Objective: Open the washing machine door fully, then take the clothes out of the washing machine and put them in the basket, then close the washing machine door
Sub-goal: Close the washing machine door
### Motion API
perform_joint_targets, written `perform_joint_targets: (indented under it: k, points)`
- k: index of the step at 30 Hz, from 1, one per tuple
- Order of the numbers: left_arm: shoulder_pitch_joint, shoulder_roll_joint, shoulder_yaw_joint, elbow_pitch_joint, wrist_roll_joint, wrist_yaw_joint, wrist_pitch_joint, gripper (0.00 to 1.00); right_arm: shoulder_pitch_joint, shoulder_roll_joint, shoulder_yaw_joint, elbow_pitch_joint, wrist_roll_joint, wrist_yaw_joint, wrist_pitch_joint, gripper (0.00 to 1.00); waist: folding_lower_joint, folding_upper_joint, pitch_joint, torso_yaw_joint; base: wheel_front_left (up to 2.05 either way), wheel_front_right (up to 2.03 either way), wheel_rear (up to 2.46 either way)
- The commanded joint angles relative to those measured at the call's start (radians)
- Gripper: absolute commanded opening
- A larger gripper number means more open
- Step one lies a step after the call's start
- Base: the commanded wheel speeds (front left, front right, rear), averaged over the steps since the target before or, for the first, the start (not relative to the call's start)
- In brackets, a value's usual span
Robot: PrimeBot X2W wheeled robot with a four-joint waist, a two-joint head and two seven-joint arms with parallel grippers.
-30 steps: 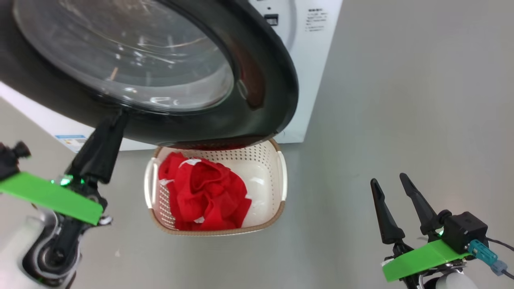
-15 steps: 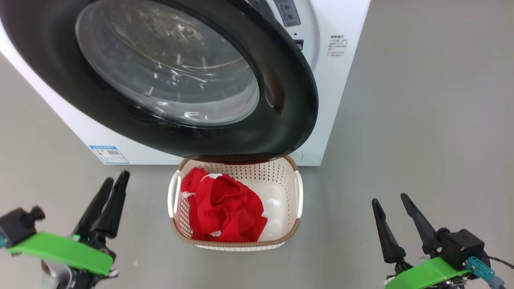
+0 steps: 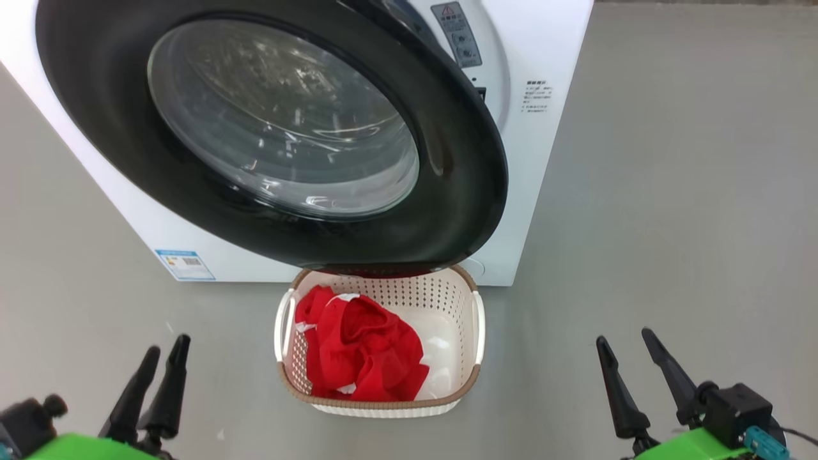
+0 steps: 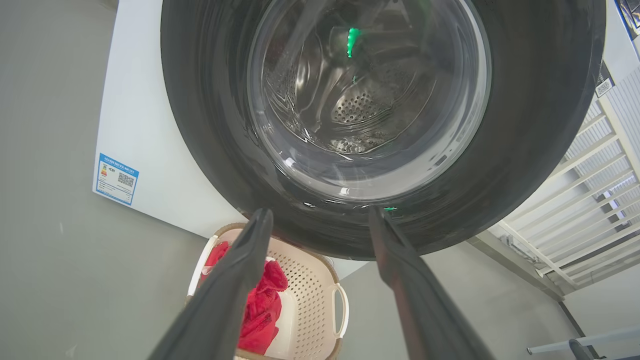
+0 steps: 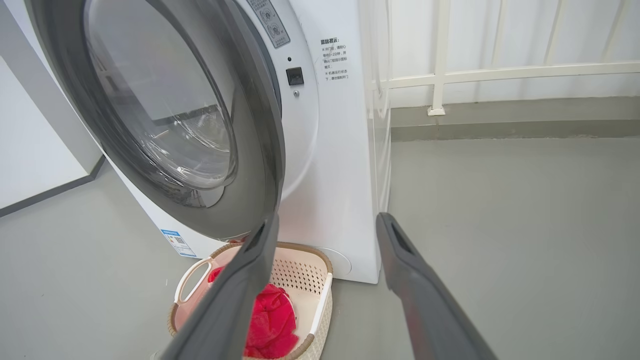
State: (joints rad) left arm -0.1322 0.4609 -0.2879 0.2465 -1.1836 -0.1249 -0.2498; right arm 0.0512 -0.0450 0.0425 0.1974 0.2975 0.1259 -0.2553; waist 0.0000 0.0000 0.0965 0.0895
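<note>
The washing machine (image 3: 549, 38) is a white front-loader. Its door (image 3: 460, 191), black-rimmed with a glass bowl, hangs over the front and stands a little off it on the right side (image 5: 270, 165). Through the glass the steel drum (image 4: 355, 105) shows. On the floor below the door, the cream basket (image 3: 476, 319) holds the red clothes (image 3: 358, 351). My left gripper (image 3: 167, 345) hovers open at the lower left, pointing at the door's lower rim (image 4: 320, 212). My right gripper (image 3: 624, 337) hovers open at the lower right (image 5: 328, 219). Neither holds anything.
Grey floor lies on both sides of the basket. A blue label (image 3: 185, 265) marks the machine's lower front. A white railing (image 5: 440, 75) runs along the wall to the right of the machine.
My left gripper has drawn back from the door's lower rim to the lower left. The head camera has shifted, so more of the machine shows. The right gripper stays put.
</note>
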Motion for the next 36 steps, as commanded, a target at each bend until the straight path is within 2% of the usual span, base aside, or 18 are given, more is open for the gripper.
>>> perform_joint_targets:
  k: [1,7,26,31,36]
  points:
    - [-0.006,0.023,0.054,-0.009,0.026,-0.006,-0.012,1.00,0.004,-0.005,0.018,-0.022,-0.010,0.005,-0.006,1.00,0.0000,0.0000,-0.010,-0.001,0.00,0.00,0.00]
    - [0.050,-0.024,0.120,0.005,0.154,-0.006,-0.012,1.00,0.030,-0.005,0.008,-0.026,-0.009,0.005,-0.006,1.00,0.0000,0.0000,-0.032,-0.001,0.00,0.00,0.00]
    - [0.143,-0.187,0.342,-0.010,0.708,-0.006,-0.012,1.00,0.058,-0.005,-0.011,-0.038,-0.009,0.005,-0.006,1.00,0.0000,0.0000,-0.049,0.012,0.00,0.00,0.00]
    - [0.153,-0.236,0.403,-0.018,0.786,-0.006,-0.012,1.00,0.063,-0.005,-0.017,-0.040,-0.010,0.005,-0.006,1.00,0.0000,0.0000,-0.051,0.014,0.00,0.00,0.00]
    - [0.172,-0.267,0.412,-0.017,0.854,-0.006,-0.012,1.00,0.069,-0.005,-0.018,-0.038,-0.010,0.005,-0.006,1.00,0.0000,0.0000,-0.055,0.012,0.00,0.00,0.00]
